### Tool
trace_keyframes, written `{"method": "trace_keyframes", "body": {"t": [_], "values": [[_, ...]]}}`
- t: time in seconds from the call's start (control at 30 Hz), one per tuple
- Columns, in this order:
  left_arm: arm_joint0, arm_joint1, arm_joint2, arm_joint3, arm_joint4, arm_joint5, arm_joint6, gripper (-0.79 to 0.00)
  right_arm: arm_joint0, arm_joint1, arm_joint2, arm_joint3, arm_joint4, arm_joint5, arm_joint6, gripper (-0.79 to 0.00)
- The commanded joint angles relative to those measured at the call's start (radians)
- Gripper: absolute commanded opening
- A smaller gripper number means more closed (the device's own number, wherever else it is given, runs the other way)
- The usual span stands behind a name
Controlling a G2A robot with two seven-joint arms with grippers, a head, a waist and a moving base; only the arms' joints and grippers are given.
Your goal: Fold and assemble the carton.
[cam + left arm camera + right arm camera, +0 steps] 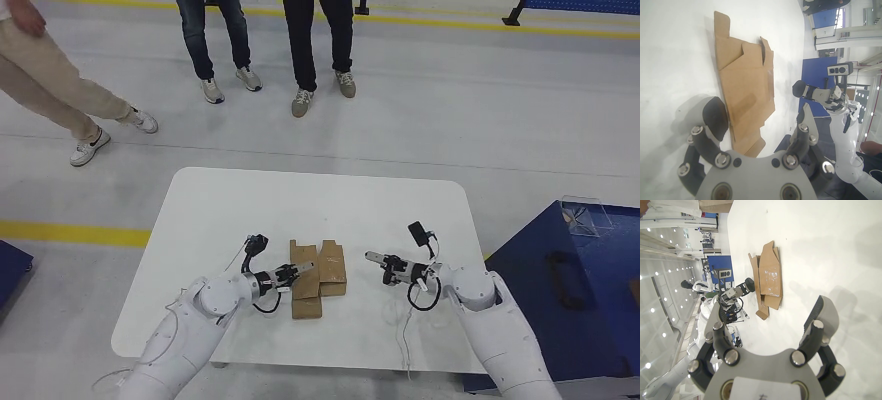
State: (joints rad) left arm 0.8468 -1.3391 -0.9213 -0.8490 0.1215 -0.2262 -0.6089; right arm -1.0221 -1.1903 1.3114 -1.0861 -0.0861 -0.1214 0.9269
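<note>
A flattened brown carton (318, 275) lies on the white table (220, 215), its flaps spread out at both ends. My left gripper (300, 271) is at the carton's left edge; in the left wrist view it (761, 115) is open, the carton (745, 81) edge running between its fingers and one dark pad (715, 117) touching the cardboard. My right gripper (372, 258) hovers open to the right of the carton, a short gap away, nothing between its fingers (819, 313). The right wrist view shows the carton (769, 275) with the left gripper (749, 285) against its far side.
A blue cabinet (570, 290) stands off the table's right end. Several people stand on the floor beyond the far edge. Bare tabletop lies to the left, right and behind the carton.
</note>
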Motion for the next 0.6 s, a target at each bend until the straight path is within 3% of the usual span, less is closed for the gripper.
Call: {"method": "trace_keyframes", "body": {"t": [0.0,0.07,0.13,0.27,0.3,0.4,0.47,0.57], "values": [[-0.012,-0.007,0.011,0.025,-0.005,-0.005,-0.002,-0.154,-0.002,0.002,0.002,-0.002,0.004,-0.001,0.001,0.000],[-0.023,-0.015,0.018,0.045,-0.020,-0.021,-0.006,-0.206,-0.006,0.003,0.003,-0.008,0.009,0.000,0.002,0.000],[-0.033,-0.021,0.023,0.067,-0.038,-0.036,-0.017,-0.400,-0.011,0.005,0.006,-0.015,0.012,0.001,0.000,0.000],[-0.046,-0.034,0.037,0.095,-0.049,-0.042,-0.018,-0.545,-0.020,0.010,0.013,-0.028,0.023,0.005,0.006,0.000],[-0.049,-0.038,0.042,0.101,-0.046,-0.037,-0.012,-0.539,-0.021,0.011,0.015,-0.031,0.024,0.005,0.006,0.000],[-0.052,-0.047,0.050,0.108,-0.049,-0.043,0.008,-0.406,-0.028,0.015,0.024,-0.039,0.028,0.004,0.005,0.000],[-0.050,-0.047,0.045,0.108,-0.052,-0.057,0.019,-0.394,-0.031,0.019,0.031,-0.043,0.026,0.004,0.004,0.000],[-0.038,-0.041,0.028,0.082,-0.055,-0.066,0.029,-0.314,-0.030,0.026,0.048,-0.041,0.023,0.008,0.011,0.000]]}}
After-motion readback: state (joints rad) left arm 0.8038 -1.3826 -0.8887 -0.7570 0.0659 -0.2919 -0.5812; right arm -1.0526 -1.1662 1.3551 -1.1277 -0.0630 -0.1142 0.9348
